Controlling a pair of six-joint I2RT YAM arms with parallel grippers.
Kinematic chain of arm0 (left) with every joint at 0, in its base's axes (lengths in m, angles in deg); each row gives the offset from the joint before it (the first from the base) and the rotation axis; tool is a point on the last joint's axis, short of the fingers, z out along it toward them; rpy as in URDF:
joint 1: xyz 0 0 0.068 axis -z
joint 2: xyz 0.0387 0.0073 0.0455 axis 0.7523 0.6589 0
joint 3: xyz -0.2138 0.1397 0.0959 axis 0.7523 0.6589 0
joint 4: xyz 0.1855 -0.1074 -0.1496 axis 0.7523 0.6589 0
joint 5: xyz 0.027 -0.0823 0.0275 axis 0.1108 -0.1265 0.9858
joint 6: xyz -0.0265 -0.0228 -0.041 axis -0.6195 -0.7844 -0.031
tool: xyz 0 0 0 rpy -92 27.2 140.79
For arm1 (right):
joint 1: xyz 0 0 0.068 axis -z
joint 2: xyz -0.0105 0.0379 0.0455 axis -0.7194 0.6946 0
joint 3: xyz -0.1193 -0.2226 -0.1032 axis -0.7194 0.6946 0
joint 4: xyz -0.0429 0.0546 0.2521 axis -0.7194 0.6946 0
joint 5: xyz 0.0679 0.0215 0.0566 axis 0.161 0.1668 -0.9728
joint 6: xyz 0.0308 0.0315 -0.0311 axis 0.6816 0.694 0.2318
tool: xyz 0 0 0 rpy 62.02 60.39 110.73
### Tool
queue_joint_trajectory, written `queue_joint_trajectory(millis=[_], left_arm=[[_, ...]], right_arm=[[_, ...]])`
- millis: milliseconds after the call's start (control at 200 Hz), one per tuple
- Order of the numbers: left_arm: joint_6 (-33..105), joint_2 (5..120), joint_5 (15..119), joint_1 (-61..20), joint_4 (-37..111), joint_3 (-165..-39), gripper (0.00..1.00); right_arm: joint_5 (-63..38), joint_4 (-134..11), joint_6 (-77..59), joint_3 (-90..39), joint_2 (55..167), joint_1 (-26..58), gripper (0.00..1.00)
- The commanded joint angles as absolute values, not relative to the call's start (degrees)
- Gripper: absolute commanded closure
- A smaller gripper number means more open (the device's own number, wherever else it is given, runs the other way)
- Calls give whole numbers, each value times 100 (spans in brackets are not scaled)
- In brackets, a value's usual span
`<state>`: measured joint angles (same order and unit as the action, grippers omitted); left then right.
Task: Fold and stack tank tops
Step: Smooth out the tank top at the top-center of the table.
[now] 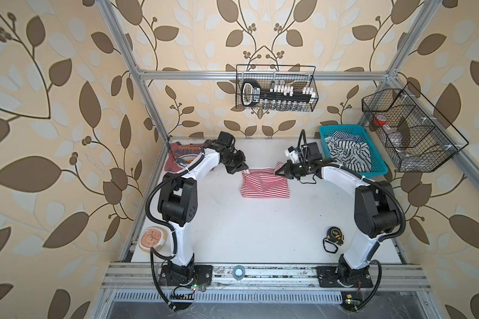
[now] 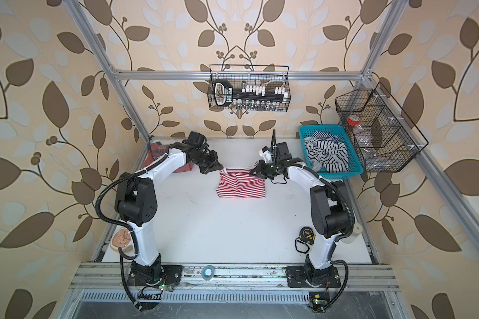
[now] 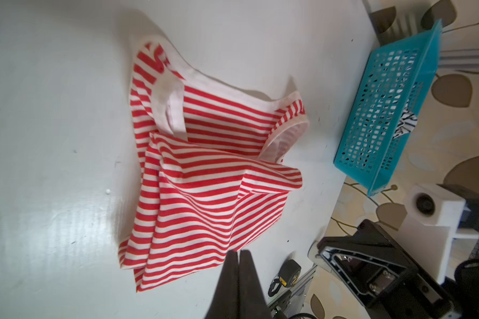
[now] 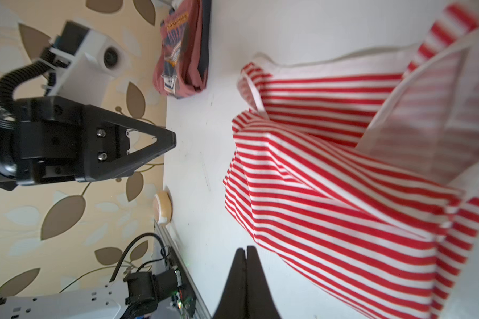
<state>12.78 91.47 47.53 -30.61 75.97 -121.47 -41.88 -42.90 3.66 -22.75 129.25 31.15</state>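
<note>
In both top views the striped top [image 1: 265,183] lies partly folded on the white desk [image 1: 246,226], far of centre, with its straps toward the back wall. The left claw [image 1: 242,167] and right claw [image 1: 278,171] flank the strap end, one just beside each far corner. The red top [image 1: 181,157] sits bunched in the far left corner, partly under the left arm. A teal basket [image 1: 343,127] of black-and-white cloth fills the far right corner, and a tape measure [image 1: 334,234] lies near the right arm's base. Between the arms, the near half of the desk is open room.

The left wrist view adds what the top views cannot resolve. The left claw [image 3: 239,256] is pressed together, its tips lined up with an edge of the striped top [image 3: 210,179] and no cloth seen pinched. The basket [image 3: 393,110] stands at the desk's edge.

In the right wrist view the right claw [image 4: 245,254] is closed tight and empty over bare desk, just beside the striped top [image 4: 343,179]. One strap is blurred close to the lens. Across an open strip of desk are the left claw [image 4: 169,140], closed to a point, and the red top [image 4: 183,55] by the desk's edge.
</note>
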Motion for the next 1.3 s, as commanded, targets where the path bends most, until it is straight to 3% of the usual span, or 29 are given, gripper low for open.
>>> queue_joint_trajectory(millis=[0, 515, 920, 1105, 1190, 1300], left_arm=[[1267, 9389, 4408, -2921, 7426, -12056, 100], [1213, 11122, 4241, -3100, 7414, -13451, 100], [1232, 11580, 4351, -3506, 7414, -13560, 100], [1428, 11227, 4527, -3613, 7663, -13882, 100], [1695, 10880, 4725, -3634, 7990, -14066, 83], [2133, 10458, 5003, -3648, 8370, -14084, 55]], right_arm=[[-4375, -4326, 307, -2212, 13302, 3069, 100], [-4817, -5219, 961, -2990, 14905, 3606, 100], [-4899, -5627, 1402, -2918, 15425, 3915, 100], [-4932, -5712, 1415, -2812, 15258, 3928, 100], [-4963, -5677, 1378, -2807, 15198, 3918, 100], [-5041, -5681, 1285, -2794, 15054, 3880, 95]])
